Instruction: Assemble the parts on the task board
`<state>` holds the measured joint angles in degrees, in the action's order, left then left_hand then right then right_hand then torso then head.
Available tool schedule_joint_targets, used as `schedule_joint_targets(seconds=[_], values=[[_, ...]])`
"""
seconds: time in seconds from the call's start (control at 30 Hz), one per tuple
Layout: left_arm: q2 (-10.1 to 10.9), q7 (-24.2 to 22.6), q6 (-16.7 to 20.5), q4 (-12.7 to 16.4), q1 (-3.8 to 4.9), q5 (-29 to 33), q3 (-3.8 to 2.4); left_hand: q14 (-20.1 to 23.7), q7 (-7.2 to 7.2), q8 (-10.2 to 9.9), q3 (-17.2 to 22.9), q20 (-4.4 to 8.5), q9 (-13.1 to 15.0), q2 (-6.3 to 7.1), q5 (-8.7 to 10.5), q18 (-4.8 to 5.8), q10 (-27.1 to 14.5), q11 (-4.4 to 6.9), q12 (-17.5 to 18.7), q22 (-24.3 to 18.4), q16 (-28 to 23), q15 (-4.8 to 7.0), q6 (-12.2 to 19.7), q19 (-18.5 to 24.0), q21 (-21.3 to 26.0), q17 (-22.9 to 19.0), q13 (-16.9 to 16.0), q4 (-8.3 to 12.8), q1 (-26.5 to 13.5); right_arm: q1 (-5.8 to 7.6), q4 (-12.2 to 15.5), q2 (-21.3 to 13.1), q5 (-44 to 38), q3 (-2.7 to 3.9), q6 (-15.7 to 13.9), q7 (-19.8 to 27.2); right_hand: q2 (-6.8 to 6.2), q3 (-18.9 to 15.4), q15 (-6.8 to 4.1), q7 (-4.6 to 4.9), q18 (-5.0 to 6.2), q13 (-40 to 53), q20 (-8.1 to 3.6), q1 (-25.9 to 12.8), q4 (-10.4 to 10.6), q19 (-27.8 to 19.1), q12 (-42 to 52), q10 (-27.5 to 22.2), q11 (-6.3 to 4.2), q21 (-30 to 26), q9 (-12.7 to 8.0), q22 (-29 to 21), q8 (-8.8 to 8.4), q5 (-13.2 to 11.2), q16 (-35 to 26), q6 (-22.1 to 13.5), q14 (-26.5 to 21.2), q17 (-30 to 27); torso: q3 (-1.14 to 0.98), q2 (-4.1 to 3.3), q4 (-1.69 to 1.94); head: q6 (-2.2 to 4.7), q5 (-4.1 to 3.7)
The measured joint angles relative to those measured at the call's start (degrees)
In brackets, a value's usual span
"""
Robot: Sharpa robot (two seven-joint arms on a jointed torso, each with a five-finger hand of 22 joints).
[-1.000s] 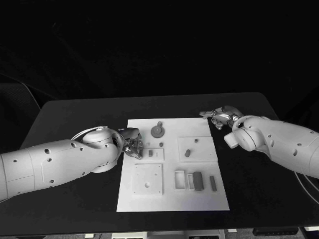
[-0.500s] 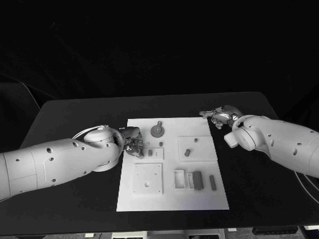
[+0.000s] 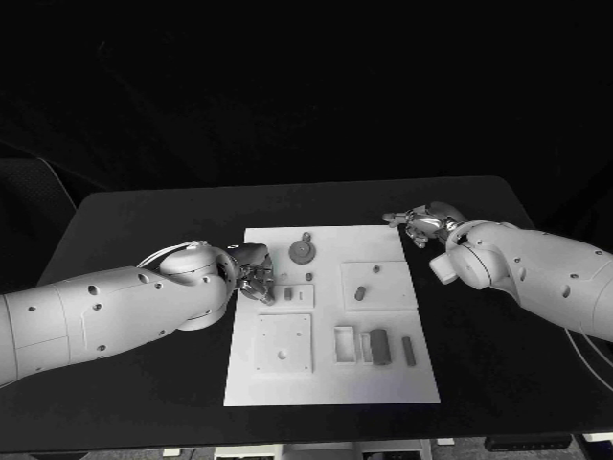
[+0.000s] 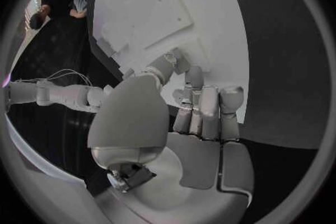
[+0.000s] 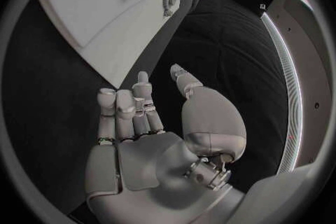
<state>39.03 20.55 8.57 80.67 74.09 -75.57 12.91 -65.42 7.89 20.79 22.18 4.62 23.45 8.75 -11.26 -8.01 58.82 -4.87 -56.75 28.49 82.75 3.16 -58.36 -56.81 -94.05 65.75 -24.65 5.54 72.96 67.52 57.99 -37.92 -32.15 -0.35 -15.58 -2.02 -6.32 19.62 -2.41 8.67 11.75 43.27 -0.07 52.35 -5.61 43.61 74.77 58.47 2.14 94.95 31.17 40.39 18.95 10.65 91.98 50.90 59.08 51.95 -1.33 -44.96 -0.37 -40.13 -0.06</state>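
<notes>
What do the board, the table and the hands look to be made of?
The board looks like matte white plastic: flat, even, without glare. The table has a dull black top, perhaps laminate or a mat; unclear. The left hand and right hand look like silvery metal or metal-coated plastic, with soft highlights on the fingers.

Quick count: one task board (image 3: 330, 372), two hands, left (image 3: 252, 272) and right (image 3: 424, 226), and roughly six small grey parts (image 3: 303, 253) on the board.
</notes>
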Motion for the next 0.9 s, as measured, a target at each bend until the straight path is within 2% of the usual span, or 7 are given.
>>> schedule_joint_targets(seconds=[0.2,0.57,0.9], values=[[0.4,-0.1,0.0,0.2,-0.02,-0.2,0.02,0.0,0.1,-0.2,0.1,0.0,0.1,-0.03,0.0,0.0,-0.1,0.07,0.0,-0.1,0.0,0.0,-0.1,0.0,0.2,-0.1,0.0,0.1,0.0,-0.02,0.0,0.0,0.0,0.0,0.0,0.0,0.0,0.0,0.0,0.03,0.0,0.0,0.0,0.0,0.0,0.0,0.0,0.0,0.0,0.0,0.0,0.0,0.0,0.0,0.0,0.0,0.0,0.0,0.0,0.0,0.0,0.0,-0.01],[0.7,-0.5,-0.1,0.4,-0.02,-0.3,0.0,0.2,-0.1,-0.5,1.5,-0.11,0.2,-1.34,-0.01,0.0,-0.2,0.17,0.2,-0.3,0.0,-0.18,-0.3,0.1,0.2,-0.3,0.2,1.0,2.5,-0.1,0.0,0.0,0.0,0.0,0.1,0.0,0.0,0.0,0.04,0.05,0.0,0.0,0.01,0.0,0.0,0.0,0.0,0.0,0.0,0.0,0.0,0.0,0.0,0.0,0.0,-0.2,0.0,0.0,0.02,0.01,-0.01,-0.06,-0.13],[0.6,-0.7,-0.4,0.3,0.03,-0.3,-0.03,0.4,-0.09,-0.8,2.2,-0.21,0.1,-1.37,-0.11,0.0,-0.4,-0.01,0.6,-0.3,0.0,-0.06,-0.3,0.2,0.2,-0.4,0.3,1.3,3.8,-0.15,0.0,0.0,0.0,0.0,0.2,0.0,0.0,0.0,-0.09,0.04,0.0,0.0,0.01,0.0,0.0,0.0,0.0,0.0,0.0,0.0,0.0,0.0,0.0,0.0,0.0,-0.2,0.1,0.0,-0.01,0.01,0.01,-0.22,-0.16]])
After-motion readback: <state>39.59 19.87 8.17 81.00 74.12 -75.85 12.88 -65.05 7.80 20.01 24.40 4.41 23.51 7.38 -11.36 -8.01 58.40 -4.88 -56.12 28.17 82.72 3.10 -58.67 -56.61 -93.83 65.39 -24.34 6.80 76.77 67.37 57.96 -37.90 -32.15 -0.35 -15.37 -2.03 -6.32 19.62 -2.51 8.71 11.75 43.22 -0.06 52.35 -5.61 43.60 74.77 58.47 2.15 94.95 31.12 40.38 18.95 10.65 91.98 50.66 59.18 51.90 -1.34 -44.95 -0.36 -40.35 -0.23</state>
